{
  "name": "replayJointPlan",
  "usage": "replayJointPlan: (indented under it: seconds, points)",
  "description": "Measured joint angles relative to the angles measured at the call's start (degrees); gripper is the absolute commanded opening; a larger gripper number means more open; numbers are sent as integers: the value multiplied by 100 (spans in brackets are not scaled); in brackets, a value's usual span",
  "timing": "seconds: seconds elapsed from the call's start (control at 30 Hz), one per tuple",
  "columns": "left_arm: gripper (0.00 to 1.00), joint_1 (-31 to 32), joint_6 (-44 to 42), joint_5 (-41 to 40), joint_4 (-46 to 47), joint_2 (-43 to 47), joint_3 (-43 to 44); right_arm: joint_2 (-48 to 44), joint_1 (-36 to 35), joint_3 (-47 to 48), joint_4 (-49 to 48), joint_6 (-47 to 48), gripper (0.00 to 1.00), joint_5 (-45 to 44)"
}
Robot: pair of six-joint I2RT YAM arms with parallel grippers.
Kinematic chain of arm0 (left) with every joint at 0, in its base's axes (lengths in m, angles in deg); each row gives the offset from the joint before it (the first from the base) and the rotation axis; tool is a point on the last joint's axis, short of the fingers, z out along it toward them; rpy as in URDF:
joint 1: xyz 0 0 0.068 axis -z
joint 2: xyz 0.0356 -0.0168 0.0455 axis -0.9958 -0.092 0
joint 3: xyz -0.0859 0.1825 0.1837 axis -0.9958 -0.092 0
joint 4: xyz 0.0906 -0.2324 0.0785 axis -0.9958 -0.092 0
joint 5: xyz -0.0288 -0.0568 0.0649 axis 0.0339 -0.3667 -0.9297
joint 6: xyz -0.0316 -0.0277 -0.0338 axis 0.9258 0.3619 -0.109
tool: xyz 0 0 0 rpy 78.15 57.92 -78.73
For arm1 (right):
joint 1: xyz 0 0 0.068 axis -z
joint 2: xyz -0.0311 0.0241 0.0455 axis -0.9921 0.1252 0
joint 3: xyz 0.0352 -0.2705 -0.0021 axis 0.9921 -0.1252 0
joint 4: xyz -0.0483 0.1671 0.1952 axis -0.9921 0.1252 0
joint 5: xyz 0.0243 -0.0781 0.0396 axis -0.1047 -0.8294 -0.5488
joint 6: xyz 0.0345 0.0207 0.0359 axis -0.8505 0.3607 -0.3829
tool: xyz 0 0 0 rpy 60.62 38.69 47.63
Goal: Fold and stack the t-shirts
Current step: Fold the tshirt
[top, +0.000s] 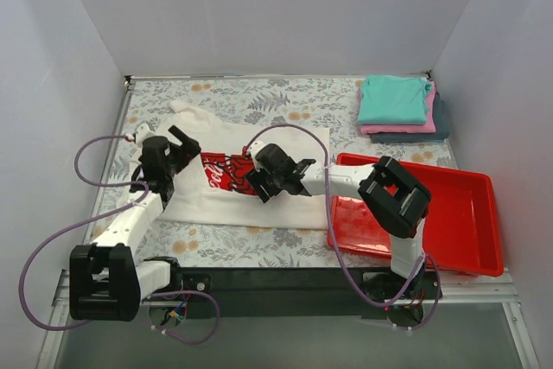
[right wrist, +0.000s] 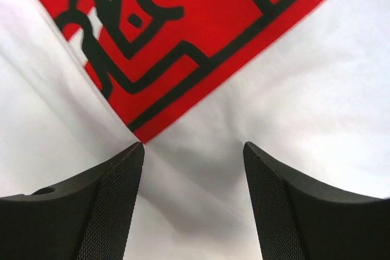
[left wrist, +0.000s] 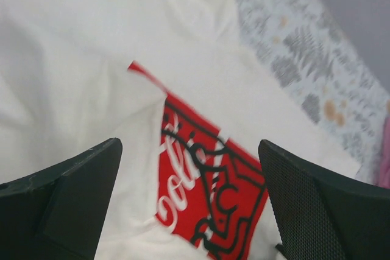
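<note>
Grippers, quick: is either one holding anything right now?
Left gripper: open, empty, over the white t-shirt.
Right gripper: open, empty, over it too.

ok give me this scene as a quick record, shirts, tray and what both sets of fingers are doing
white shirt: white cloth t-shirt with red rectangular logo print, spread on the floral table
stack: teal t-shirt over pink t-shirt over dark blue-grey t-shirt, folded, far right corner
tray: red plastic tray, right of the white shirt
left fingers: open, above the shirt just left of the logo
right fingers: open, above the logo's edge
</note>
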Motion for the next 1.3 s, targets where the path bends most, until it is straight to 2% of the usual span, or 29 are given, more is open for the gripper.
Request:
replayJointPlan:
  seconds: [0.13,0.27,0.47,0.6,0.77,0.93,1.03,1.13,1.2,1.27,1.3]
  points:
    - [88,0,-122,-323,35,-293,1222,-361,129,15,492,125,63,-131]
    - [88,0,-428,-684,37,-1220,2524,-1263,264,-4,660,269,63,-166]
    - [88,-46,-977,-931,-28,-3392,4363,-2826,490,-455,304,409,64,-74]
    - [87,-81,-1239,-949,-354,-4916,5608,-3429,621,-890,192,446,64,11]
    - [87,-144,-1386,-944,-710,-5873,6199,-3764,780,-1305,157,450,65,17]
    - [86,-295,-1451,-837,-1010,-6245,6605,-3805,846,-1381,133,448,65,72]
    - [74,-409,-1491,-776,-1023,-6378,6749,-3805,859,-1381,116,446,65,164]
    - [51,-496,-1587,-664,-1021,-6459,6795,-3803,861,-1381,103,442,65,190]
    - [27,-516,-1681,-584,-1001,-6487,6804,-3803,861,-1381,103,437,65,195]
    - [12,-507,-1790,-514,-977,-6524,6874,-3803,866,-1381,101,433,65,208]
    - [0,-501,-1862,-485,-960,-6548,6926,-3803,866,-1384,101,433,65,210]
